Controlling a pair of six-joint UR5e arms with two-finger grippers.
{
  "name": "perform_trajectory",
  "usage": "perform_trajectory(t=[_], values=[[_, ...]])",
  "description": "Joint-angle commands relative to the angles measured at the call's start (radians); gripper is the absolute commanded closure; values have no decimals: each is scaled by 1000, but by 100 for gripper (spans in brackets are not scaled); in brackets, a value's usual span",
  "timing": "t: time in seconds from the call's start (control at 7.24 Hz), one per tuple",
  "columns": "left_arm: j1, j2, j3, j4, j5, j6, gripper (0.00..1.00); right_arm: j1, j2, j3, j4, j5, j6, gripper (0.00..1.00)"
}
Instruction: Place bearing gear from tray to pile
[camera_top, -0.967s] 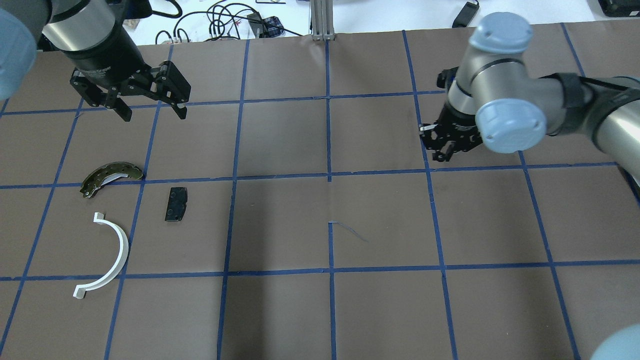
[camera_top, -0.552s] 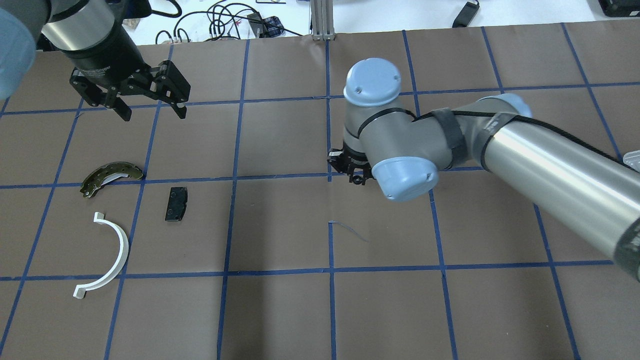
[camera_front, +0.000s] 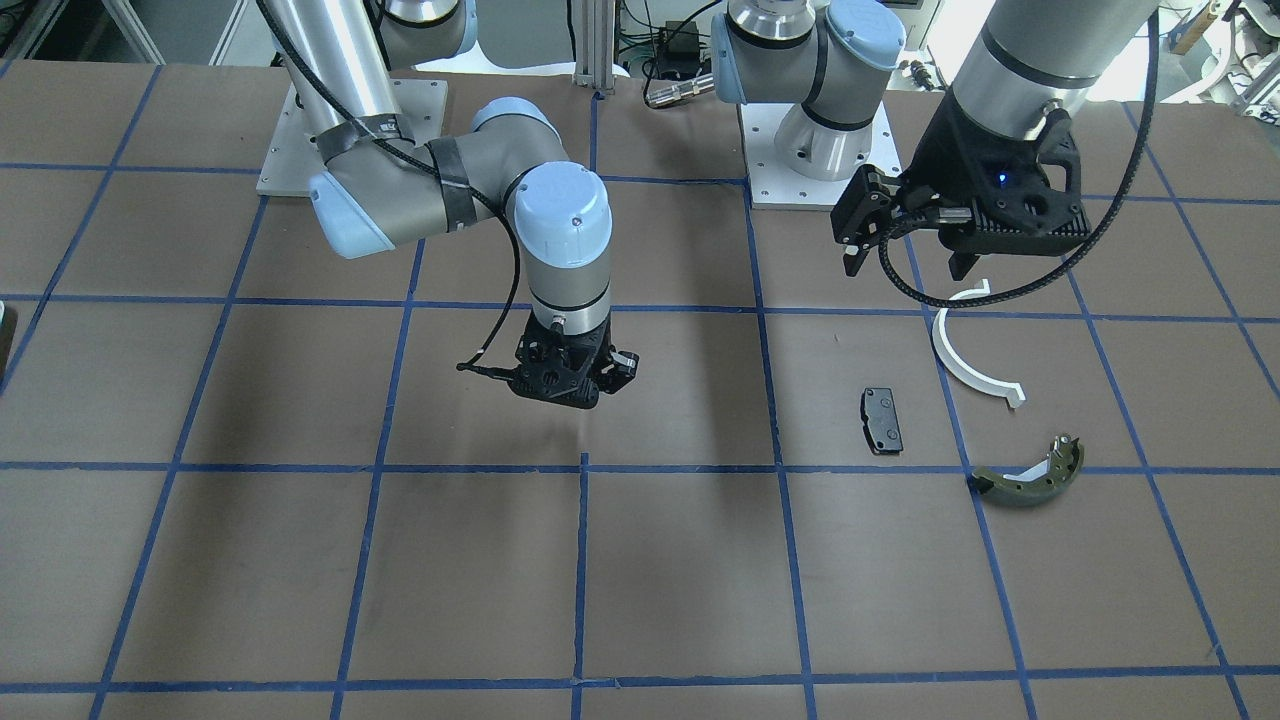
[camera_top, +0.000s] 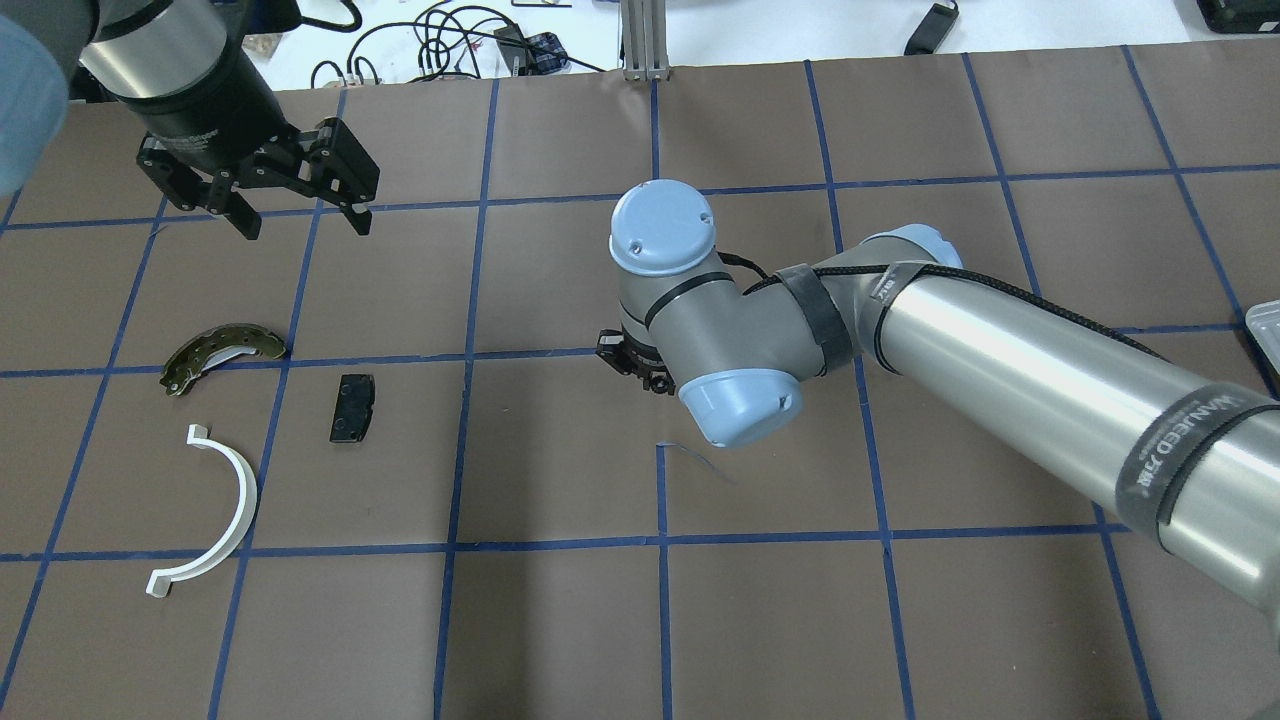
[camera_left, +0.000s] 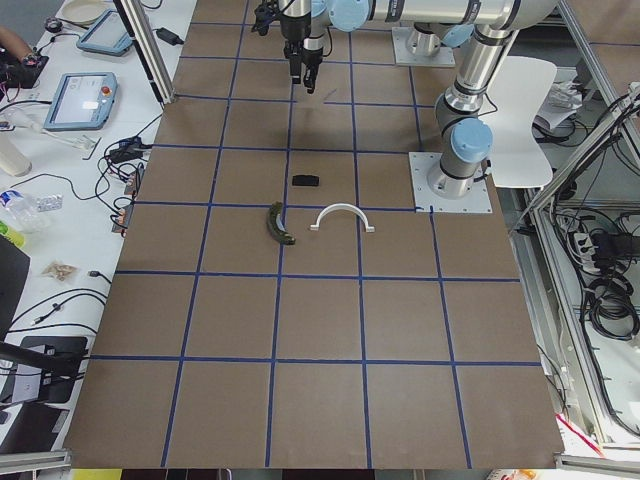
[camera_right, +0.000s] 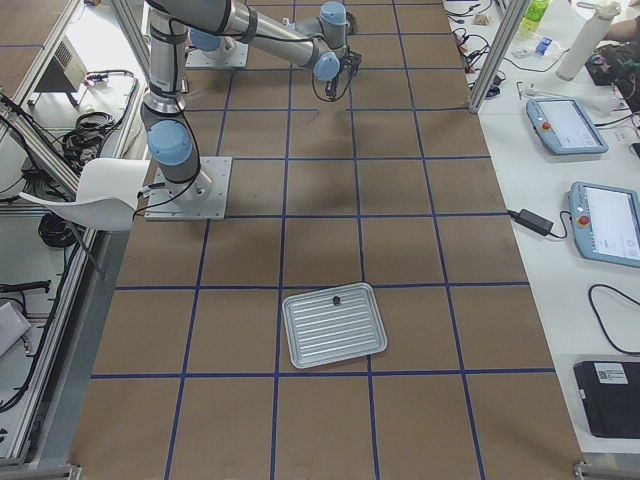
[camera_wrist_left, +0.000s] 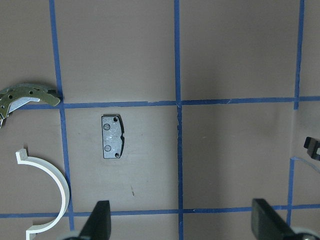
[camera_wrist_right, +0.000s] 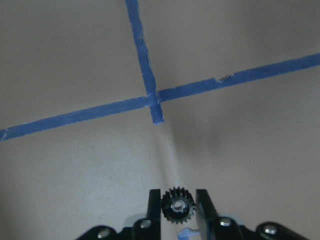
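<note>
My right gripper (camera_wrist_right: 177, 201) is shut on a small black toothed bearing gear (camera_wrist_right: 177, 207) and holds it above the table's middle (camera_top: 635, 363), also seen in the front view (camera_front: 567, 385). The pile lies at the left: an olive-green brake shoe (camera_top: 222, 350), a flat black pad (camera_top: 352, 407) and a white half-ring (camera_top: 225, 500). My left gripper (camera_top: 300, 225) is open and empty, hovering beyond the pile. Its wrist view shows the pad (camera_wrist_left: 113, 136), the shoe (camera_wrist_left: 25, 95) and the half-ring (camera_wrist_left: 50, 200) below it.
A ribbed metal tray (camera_right: 333, 325) with one small dark part (camera_right: 337, 298) on it lies far to my right; its corner shows in the overhead view (camera_top: 1265, 330). Brown paper with blue tape lines covers the table. Cables lie beyond the far edge.
My right arm has swept left from the right side to the table's middle, carrying the gear. The left arm and the pile have hardly moved.
</note>
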Motion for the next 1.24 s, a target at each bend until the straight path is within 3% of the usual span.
perform_trajectory(t=[0.0, 0.28, 0.69, 0.83, 1.1], values=[[0, 1, -5, 0, 0, 0, 0, -65, -7, -5, 7, 3, -78, 0], [-3, 3, -11, 0, -1, 0, 0, -182, -76, -1, 74, -8, -330, 0], [-13, -19, -13, 2, -12, -55, 0, -530, -220, 2, 295, -31, -928, 0], [-51, -37, -11, 18, -15, -162, 0, -657, -244, 2, 343, -54, -1154, 0], [-241, -130, -13, 116, -14, -353, 0, -923, -239, -2, 339, -42, -1493, 0]])
